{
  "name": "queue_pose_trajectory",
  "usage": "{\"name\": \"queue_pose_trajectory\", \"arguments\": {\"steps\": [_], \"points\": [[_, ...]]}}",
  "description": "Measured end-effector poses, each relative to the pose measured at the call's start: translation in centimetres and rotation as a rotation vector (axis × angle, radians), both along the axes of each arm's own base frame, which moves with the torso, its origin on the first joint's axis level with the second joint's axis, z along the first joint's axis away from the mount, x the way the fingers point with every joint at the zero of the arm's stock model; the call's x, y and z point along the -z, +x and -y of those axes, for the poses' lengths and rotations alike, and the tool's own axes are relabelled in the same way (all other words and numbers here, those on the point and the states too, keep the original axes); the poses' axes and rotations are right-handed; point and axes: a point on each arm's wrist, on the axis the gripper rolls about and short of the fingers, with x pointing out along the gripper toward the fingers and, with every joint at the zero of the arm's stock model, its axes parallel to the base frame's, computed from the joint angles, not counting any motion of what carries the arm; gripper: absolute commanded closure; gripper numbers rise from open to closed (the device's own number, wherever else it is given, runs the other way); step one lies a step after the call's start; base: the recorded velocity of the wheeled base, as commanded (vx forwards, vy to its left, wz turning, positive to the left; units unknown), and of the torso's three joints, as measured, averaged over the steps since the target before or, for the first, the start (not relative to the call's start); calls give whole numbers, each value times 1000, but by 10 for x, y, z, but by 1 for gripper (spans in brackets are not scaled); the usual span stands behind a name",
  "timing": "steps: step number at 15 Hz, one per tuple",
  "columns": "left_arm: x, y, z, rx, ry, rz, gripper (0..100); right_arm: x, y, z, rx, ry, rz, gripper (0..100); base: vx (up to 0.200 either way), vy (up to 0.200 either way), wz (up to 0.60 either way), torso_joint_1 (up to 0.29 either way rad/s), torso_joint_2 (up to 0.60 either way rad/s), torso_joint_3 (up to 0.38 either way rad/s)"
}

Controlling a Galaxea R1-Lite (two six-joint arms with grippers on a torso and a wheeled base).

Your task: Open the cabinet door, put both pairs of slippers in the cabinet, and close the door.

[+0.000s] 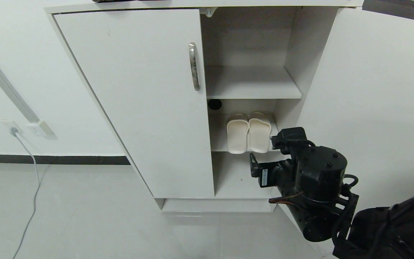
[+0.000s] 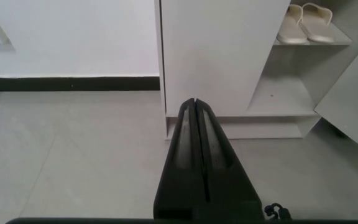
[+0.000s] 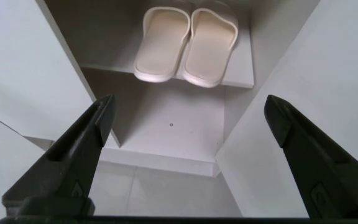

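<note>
You've got the tall white two-door cabinet [image 1: 300, 54] half open: the right-hand door [image 1: 372, 108] is swung wide, the left-hand door [image 1: 138, 100] with the vertical brushed-metal handle [image 1: 193, 66] is shut. Behind the open side there are three levels. The upper shelf [image 1: 250, 82] is bare white board. The middle shelf [image 1: 218, 138] holds one pair of cream foam slippers [image 1: 249, 133], side by side and touching, toes toward the back panel, heels at the front edge, sitting toward the right of the shelf. A dark round hole [image 1: 214, 104] sits in the back panel just above that shelf, on its left. The bottom compartment [image 1: 232, 180] shows only its white floor. Right gripper [image 3: 189, 106] hangs in front of the bottom compartment, below the slippers, fingers spread wide with nothing between them. Left gripper [image 2: 194, 102] is well back from the cabinet over the pale grey tile floor [image 1: 84, 216], fingers pressed together, holding nothing. A wall socket [image 1: 11, 127] with a grey cable [image 1: 34, 187] is off to the left.
</note>
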Motion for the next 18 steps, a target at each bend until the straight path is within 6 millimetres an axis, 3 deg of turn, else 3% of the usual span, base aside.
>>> {"name": "queue_pose_trajectory", "arguments": {"steps": [4, 18], "points": [[0, 0, 0, 1, -1, 0, 100, 0, 1, 1, 3, -1, -1, 0, 0, 0, 0, 0, 0, 0], [0, 0, 0, -1, -2, 0, 100, 3, -2, 4, 4, -12, -7, 0, 0, 200, 0, 3, 2, 4]]}}
